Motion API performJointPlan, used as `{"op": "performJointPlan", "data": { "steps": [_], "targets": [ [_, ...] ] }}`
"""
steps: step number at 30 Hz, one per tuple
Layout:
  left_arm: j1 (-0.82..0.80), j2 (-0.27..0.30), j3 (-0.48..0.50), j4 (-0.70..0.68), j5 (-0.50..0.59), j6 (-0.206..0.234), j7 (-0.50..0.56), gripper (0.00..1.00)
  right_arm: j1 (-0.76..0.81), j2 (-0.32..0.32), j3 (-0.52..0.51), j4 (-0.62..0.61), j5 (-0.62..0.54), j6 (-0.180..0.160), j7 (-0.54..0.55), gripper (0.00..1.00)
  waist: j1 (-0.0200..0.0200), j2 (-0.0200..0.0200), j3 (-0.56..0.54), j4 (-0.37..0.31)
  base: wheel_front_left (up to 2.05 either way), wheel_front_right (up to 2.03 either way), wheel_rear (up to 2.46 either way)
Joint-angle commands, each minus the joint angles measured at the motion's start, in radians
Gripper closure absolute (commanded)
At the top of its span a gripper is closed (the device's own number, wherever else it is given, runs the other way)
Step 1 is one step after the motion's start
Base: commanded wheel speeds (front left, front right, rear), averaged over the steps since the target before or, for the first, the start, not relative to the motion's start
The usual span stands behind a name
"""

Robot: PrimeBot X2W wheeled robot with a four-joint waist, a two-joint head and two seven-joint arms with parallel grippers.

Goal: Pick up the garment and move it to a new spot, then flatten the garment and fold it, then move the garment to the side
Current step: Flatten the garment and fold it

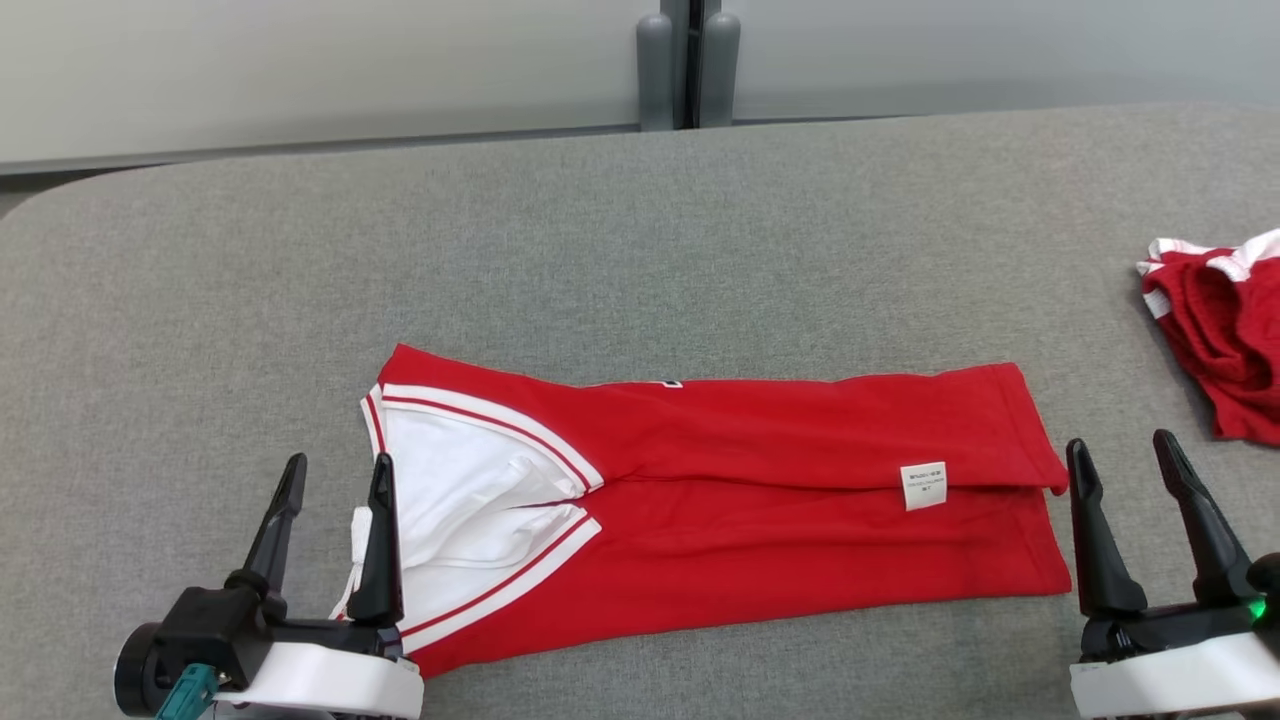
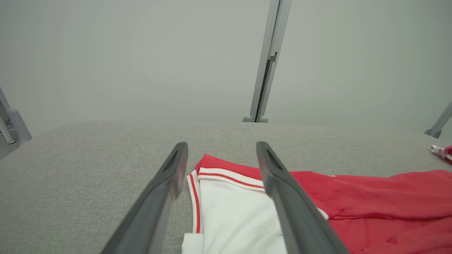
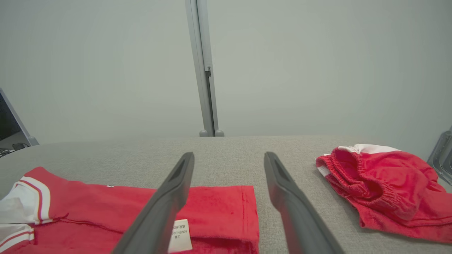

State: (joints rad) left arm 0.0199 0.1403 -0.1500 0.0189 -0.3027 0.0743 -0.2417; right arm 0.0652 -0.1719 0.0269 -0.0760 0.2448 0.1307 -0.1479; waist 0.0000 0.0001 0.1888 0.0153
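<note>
Left gripper (image 1: 335, 520), spread and empty, stands at the collar end of the garment (image 1: 760, 500). It lies folded along the table's (image 1: 600, 230) near edge, long axis left-right. Right gripper (image 1: 1125, 520), spread and empty, sits just beside the hem.

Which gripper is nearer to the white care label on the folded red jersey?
Right. The right gripper sits just past the hem end, close to the care label; the left gripper is at the collar end, far across the jersey.
</note>
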Motion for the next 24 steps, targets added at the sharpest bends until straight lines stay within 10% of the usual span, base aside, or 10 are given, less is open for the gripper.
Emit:
{"op": "performJointPlan", "data": {
  "steps": [1, 24],
  "targets": [
    [0.005, 0.003, -0.001, -0.004, 0.006, 0.007, -0.001, 0.00, 0.006, 0.002, 0.001, -0.005, 0.000, 0.000, 0.003, 0.00, 0.0000, -0.0001, -0.007, -0.003, 0.00, 0.00, 0.00],
    [-0.110, -0.016, -0.010, -0.046, -0.008, 0.010, -0.013, 0.00, -0.072, -0.038, -0.052, 0.182, 0.036, 0.000, 0.018, 0.00, 0.0000, -0.0001, 0.113, 0.073, 0.00, 0.00, 0.00]
  ]
}}
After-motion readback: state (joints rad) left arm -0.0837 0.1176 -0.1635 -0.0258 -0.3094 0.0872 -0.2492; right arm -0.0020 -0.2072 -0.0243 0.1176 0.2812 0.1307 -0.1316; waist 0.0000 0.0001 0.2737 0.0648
